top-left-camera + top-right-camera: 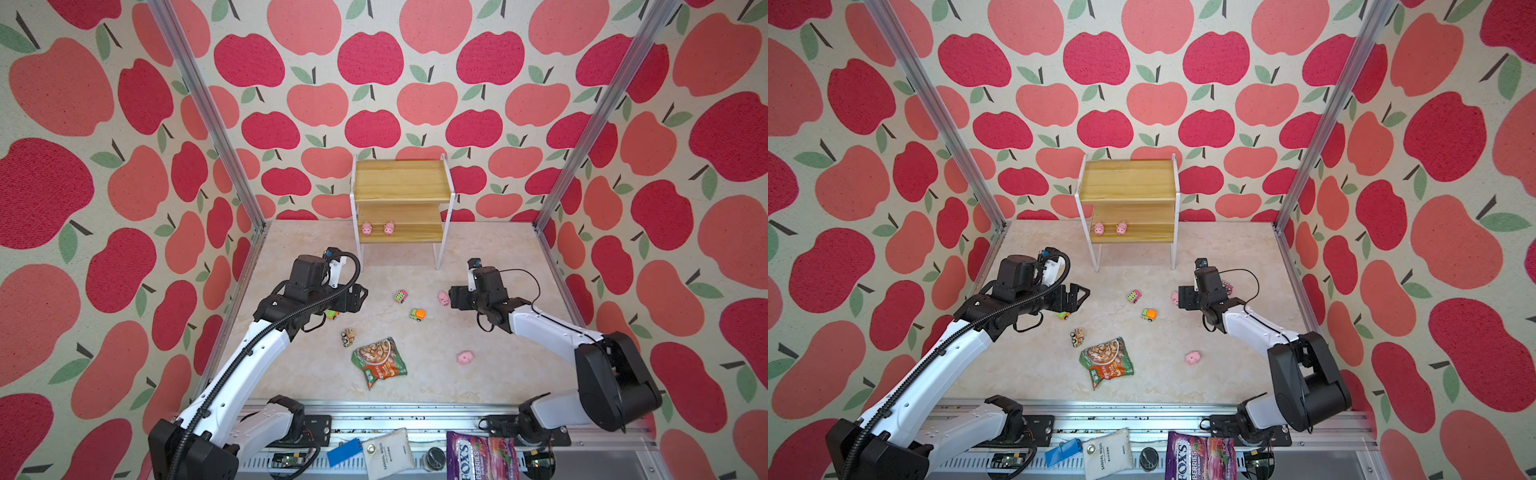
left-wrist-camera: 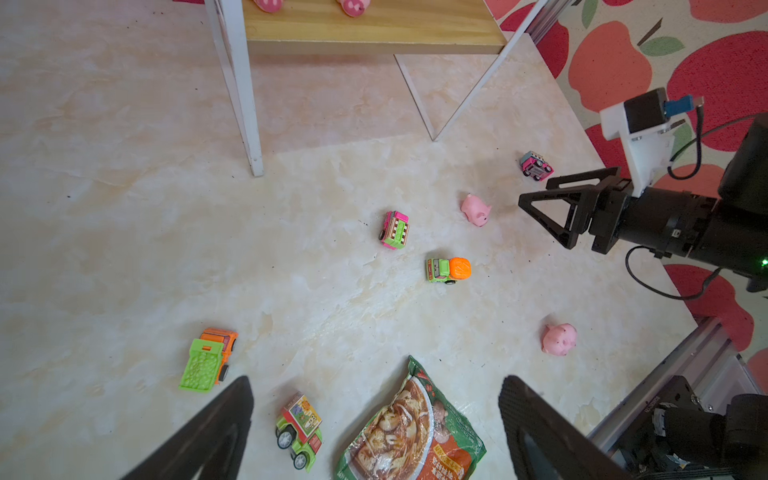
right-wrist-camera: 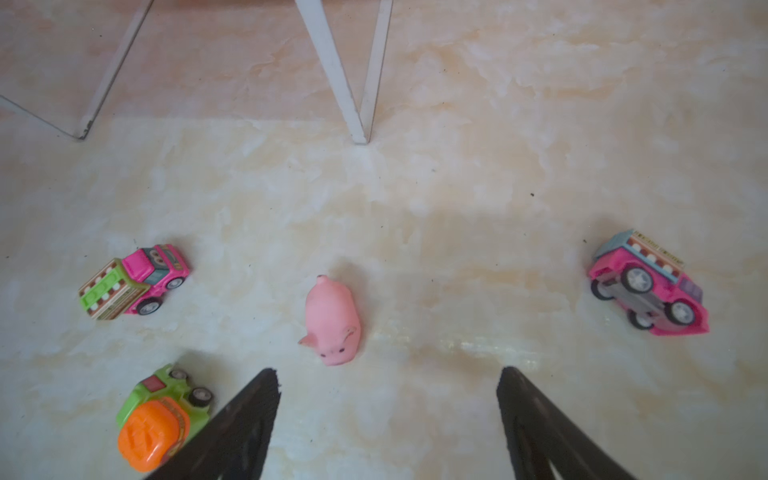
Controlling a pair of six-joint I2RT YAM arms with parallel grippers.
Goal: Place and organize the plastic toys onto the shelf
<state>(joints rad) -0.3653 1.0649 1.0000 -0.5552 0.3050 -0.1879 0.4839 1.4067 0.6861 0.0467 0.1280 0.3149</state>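
The shelf [image 1: 401, 183] stands at the back wall with two pink pigs [image 1: 366, 228] [image 1: 389, 228] on its lower board. On the floor lie a third pig [image 3: 332, 322], a pink-green truck [image 1: 400, 296], a green-orange mixer truck [image 1: 417, 314], a tipped yellow-green truck [image 1: 348, 336], a green-orange dump truck [image 2: 210, 359], a tipped pink truck [image 3: 648, 286] and a fourth pig [image 1: 465, 357]. My right gripper [image 3: 388, 378] is open, just short of the third pig. My left gripper [image 2: 376, 386] is open and empty above the tipped truck.
A green-and-orange snack packet [image 1: 379, 361] lies at the front middle of the floor. The shelf's white legs [image 2: 243, 104] stand behind the toys. Apple-patterned walls close in three sides. Packets and a blue card [image 1: 345, 452] lie on the front rail.
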